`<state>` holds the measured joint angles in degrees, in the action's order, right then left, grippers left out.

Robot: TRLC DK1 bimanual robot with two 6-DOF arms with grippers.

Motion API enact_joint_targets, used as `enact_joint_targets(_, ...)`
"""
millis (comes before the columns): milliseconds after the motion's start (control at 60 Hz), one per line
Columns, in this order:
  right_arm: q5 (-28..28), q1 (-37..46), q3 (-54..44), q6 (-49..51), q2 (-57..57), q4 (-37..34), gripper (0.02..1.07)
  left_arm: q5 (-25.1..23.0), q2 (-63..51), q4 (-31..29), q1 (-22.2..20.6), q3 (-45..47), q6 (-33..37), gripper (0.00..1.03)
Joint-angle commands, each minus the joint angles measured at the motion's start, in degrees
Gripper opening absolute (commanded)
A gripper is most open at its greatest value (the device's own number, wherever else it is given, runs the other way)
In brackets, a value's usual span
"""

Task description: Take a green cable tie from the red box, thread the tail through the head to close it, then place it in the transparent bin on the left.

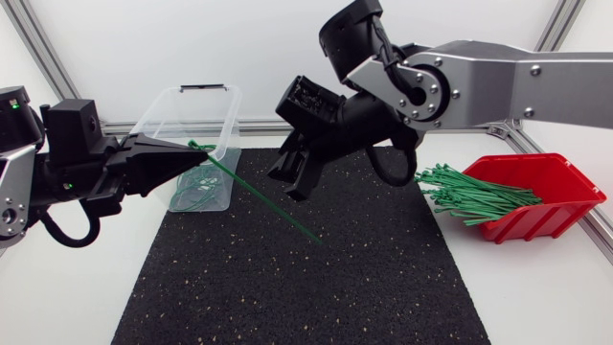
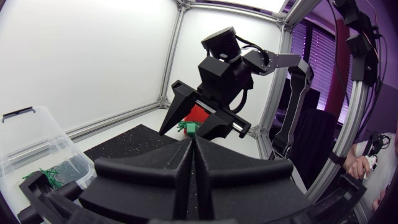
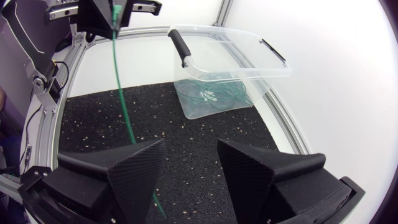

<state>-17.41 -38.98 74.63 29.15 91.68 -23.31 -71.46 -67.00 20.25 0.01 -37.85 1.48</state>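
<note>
Right gripper (image 1: 290,182) is held wide open, empty, above the mat (image 1: 287,287); one end of a green cable tie (image 1: 259,195) is clamped in the closed left gripper (image 1: 203,156)

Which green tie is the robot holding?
The lone straight cable tie pinched in the left gripper, slanting over the mat. Other ties lie heaped in the red box or curled in the clear bin.

The cable tie (image 1: 268,202) and the bundled ties (image 1: 474,195) are bright green, the box (image 1: 556,196) red, the bin (image 1: 163,110) clear with black handles (image 1: 206,88), the mat (image 1: 297,278) black flecked with pale specks, the table (image 1: 67,297) white, and the left end effector (image 1: 203,155) and right end effector (image 1: 290,184) matte black on silver-grey links (image 1: 536,86).
</note>
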Motion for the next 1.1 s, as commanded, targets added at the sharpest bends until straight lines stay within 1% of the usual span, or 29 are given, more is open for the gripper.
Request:
enact_joint_targets(0,1.24,-2.24,-2.21,-3.13,-2.65,1.25,0.66,0.45,-0.41,-0.21,-1.15,-2.06,-0.07,0.03)
enact_joint_targets(83,1.76,-3.56,-2.74,-4.62,-3.70,1.60,0.66,1.85,-1.29,-0.30,-2.21,-2.76,0.02,0.03)
enact_joint_targets(117,3.70,-4.61,-3.09,-5.15,-4.14,1.95,0.66,2.29,-1.55,-0.30,-2.47,-2.94,0.11,0.03)
enact_joint_targets(150,4.40,-5.14,-3.44,-5.24,-4.40,2.22,0.66,2.64,-1.73,-0.30,-2.74,-2.94,0.19,0.03)
enact_joint_targets(317,5.98,-7.95,-5.02,-7.17,-5.90,2.92,0.65,3.35,-2.08,-0.56,-2.74,-2.85,0.90,0.03)
enact_joint_targets(350,6.60,-8.65,-5.46,-7.53,-6.25,3.54,0.64,3.52,-2.17,-0.83,-2.74,-2.85,1.07,0.03)
enact_joint_targets(383,8.27,-9.53,-5.90,-7.61,-6.34,4.06,0.61,3.70,-2.26,-0.91,-2.74,-2.76,1.25,0.03)
enact_joint_targets(400,8.62,-9.71,-5.99,-7.61,-6.34,4.24,0.61,3.70,-2.26,-0.91,-2.74,-2.76,1.25,0.03)
enact_joint_targets(433,11.61,-10.94,-6.95,-7.70,-6.07,5.91,0.61,4.05,-2.34,-1.00,-2.74,-2.85,1.16,0.03)
enact_joint_targets(533,15.83,-12.61,-8.01,-8.05,-4.84,8.37,0.60,4.40,-2.26,-1.53,-2.74,-3.02,1.16,0.03)
enact_joint_targets(567,17.32,-13.23,-8.45,-8.14,-4.49,9.16,0.56,4.49,-2.08,-1.71,-2.74,-3.02,1.16,0.03)
enact_joint_targets(617,19.87,-13.84,-9.42,-8.14,-4.05,11.09,0.55,4.66,-1.99,-1.88,-2.82,-3.02,1.07,0.03)
enact_joint_targets(717,22.77,-14.02,-10.82,-8.23,-2.91,13.91,0.55,4.66,-1.90,-2.32,-2.82,-3.38,0.81,0.03)
enact_joint_targets(750,23.74,-14.02,-11.44,-8.32,-2.56,15.05,0.51,4.66,-1.82,-2.32,-2.82,-3.46,0.63,0.03)
enact_joint_targets(850,24.79,-14.28,-12.40,-8.40,-2.03,16.45,0.50,4.66,-1.73,-2.58,-3.26,-3.64,0.46,0.03)
enact_joint_targets(933,25.58,-14.63,-13.11,-8.93,-1.68,18.04,0.46,4.66,-1.73,-2.94,-3.44,-3.90,0.37,0.03)
enact_joint_targets(1050,25.85,-14.98,-13.02,-9.37,-1.59,18.21,0.31,5.37,-1.82,-3.02,-4.05,-3.99,0.37,0.03)
enact_joint_targets(1083,25.93,-15.07,-13.02,-9.63,-1.68,18.21,0.24,5.63,-1.82,-2.94,-4.05,-3.90,0.37,0.03)
